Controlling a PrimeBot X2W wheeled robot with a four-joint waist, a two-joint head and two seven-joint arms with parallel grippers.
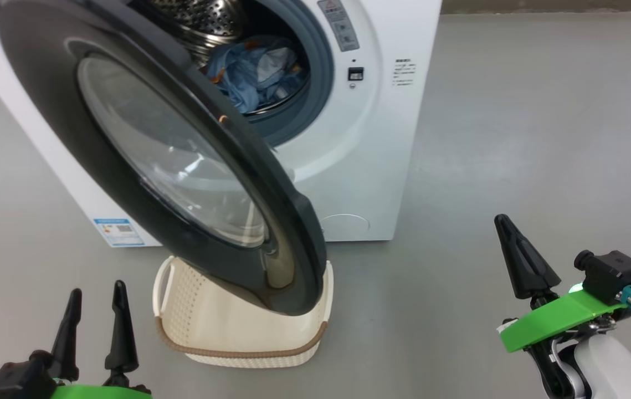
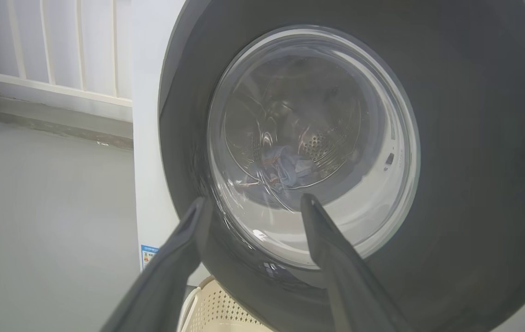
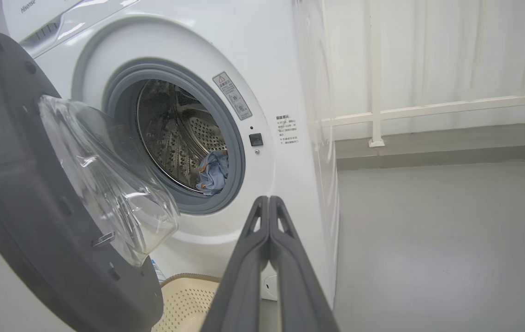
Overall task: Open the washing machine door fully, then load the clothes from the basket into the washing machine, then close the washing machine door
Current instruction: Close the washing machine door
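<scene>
Found the washing machine door [image 1: 177, 160] swung partway out from the washing machine [image 1: 370, 138], hinged on the robot's left, with its black rim and glass bowl turned toward the head camera. Saw the drum mouth uncovered behind it, and the clothes [image 1: 254, 72] bunched low in the steel drum, inside the grey rubber ring. Made out the same blue bundle [image 3: 214, 171] from the right wrist, and dimly through the door glass [image 2: 285, 166] from the left wrist.

Spotted the basket [image 1: 210, 316] on the grey floor [image 1: 514, 111] just in front of the machine, its far side hidden under the door's lower edge. Noted a small blue label [image 1: 118, 231] low on the machine's side, near the basket.

Found the left gripper [image 1: 97, 291] low at the lower left, fingers spread wide and holding nothing, clear of the door and aimed at its glass window [image 2: 253, 200]. Found the right gripper [image 1: 506, 227] at the lower right, well apart from the machine, its two fingers pressed flat together with nothing between them [image 3: 269, 200], pointing toward the machine's white front. Saw a white railing [image 3: 428, 108] along the wall beyond.
</scene>
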